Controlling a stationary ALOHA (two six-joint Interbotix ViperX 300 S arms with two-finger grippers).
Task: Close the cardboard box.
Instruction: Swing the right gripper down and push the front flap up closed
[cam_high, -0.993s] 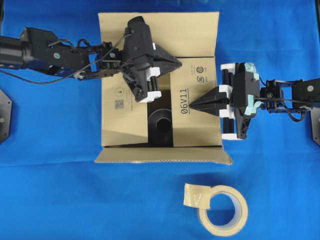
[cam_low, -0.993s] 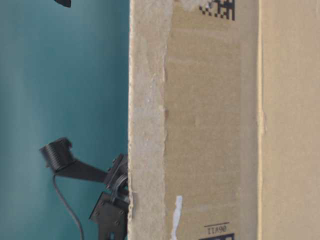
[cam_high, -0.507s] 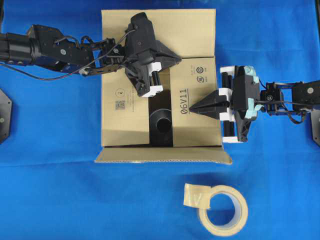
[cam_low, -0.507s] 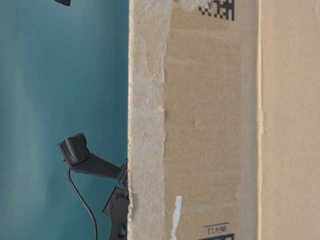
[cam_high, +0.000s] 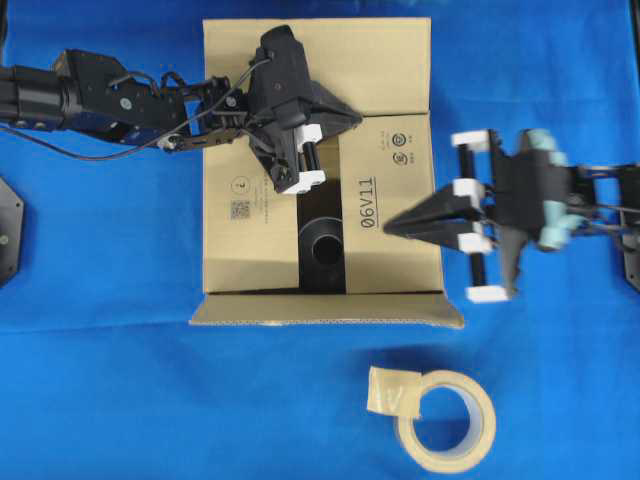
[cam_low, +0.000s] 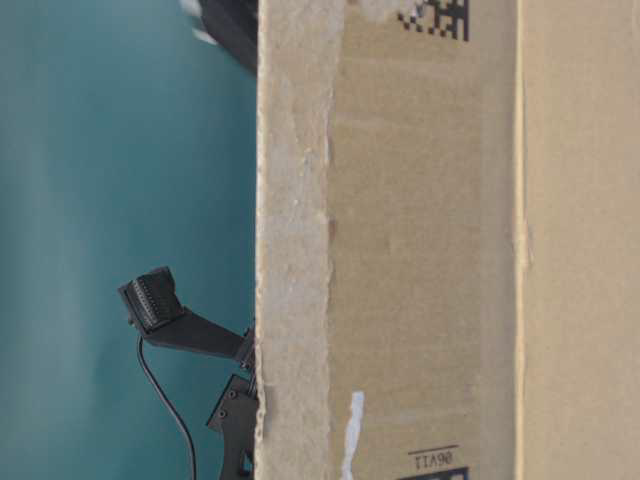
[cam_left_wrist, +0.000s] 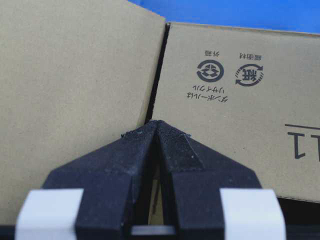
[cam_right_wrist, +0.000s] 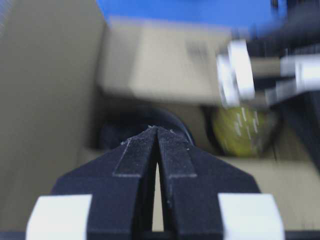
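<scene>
The cardboard box (cam_high: 320, 170) sits in the upper middle of the overhead frame on the blue table cover (cam_high: 120, 400), its top only partly closed: a dark gap shows in the centre, with something round and black inside (I can't make out what it is). The flap printed "06V11" lies folded over the right half, and the near flap still stands up, tilted outward, along the box's lower edge.

The left arm stretches in from the upper left edge, nearly level, and its left gripper (cam_high: 352, 117) rests over the far part of the box top. In its wrist view the fingers (cam_left_wrist: 172, 150) are pressed together, tips right at the seam between two flaps, holding nothing.

The right arm comes in from the right edge, wrist tilted, and the right gripper (cam_high: 390, 224) points leftward with its tip over the printed flap. Its fingertips (cam_right_wrist: 167, 145) are likewise pinched closed and empty, though that view is blurred.

A tape roll (cam_high: 445, 418) lies at the lower right, well apart from the box.
</scene>
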